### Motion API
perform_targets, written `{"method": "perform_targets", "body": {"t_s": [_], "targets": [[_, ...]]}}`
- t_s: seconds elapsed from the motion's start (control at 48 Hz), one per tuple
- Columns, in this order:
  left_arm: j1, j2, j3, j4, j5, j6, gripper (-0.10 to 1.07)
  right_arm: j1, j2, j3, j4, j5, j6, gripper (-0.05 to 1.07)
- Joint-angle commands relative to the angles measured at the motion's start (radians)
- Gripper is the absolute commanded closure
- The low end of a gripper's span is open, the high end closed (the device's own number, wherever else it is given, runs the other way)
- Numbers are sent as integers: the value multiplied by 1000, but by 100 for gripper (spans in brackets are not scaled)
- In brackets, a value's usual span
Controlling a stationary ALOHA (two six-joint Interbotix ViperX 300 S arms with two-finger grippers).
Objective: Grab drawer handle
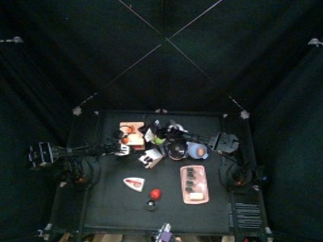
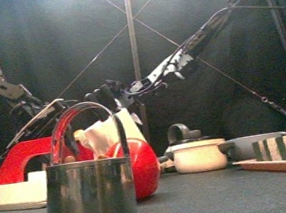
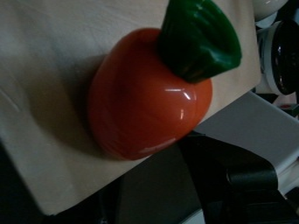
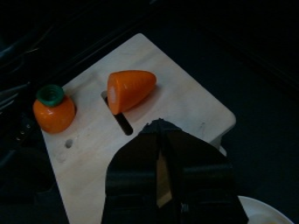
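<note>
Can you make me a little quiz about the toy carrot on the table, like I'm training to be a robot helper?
1. True or false: the toy carrot is all in one piece.
2. What colour is the leafy top of the carrot? A blue, B green, C yellow.
3. Fill in the gap: the carrot pieces lie on a wooden ____.
Key: 1 false, it is in two pieces that lie apart; 2 B; 3 board.
</note>
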Motion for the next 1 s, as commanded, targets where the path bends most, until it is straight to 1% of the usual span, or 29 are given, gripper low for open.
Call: {"method": "perform_targets", "body": {"t_s": [0.0, 0.271, 0.417, 0.521, 0.667, 0.75, 0.979], "targets": [[12, 9, -21, -8, -15, 0, 15, -2, -21, -3, -8, 0, -2, 78], [20, 17, -21, -54, -51, 2, 15, 0, -21, -2, -11, 2, -2, 78], [20, 18, -21, -58, -57, 2, 16, -2, -21, -2, -12, 0, -2, 78], [20, 28, -21, -58, -57, 2, 20, -2, -21, -2, -12, 0, -2, 78], [20, 40, -23, -64, -57, 2, 30, -2, -21, -2, -17, 0, -2, 78], [20, 43, -23, -64, -57, 2, 33, 0, -23, -2, -23, 0, -2, 78], [14, 37, -15, -74, -57, 2, 35, 3, -21, -3, -23, 0, -2, 78]]}}
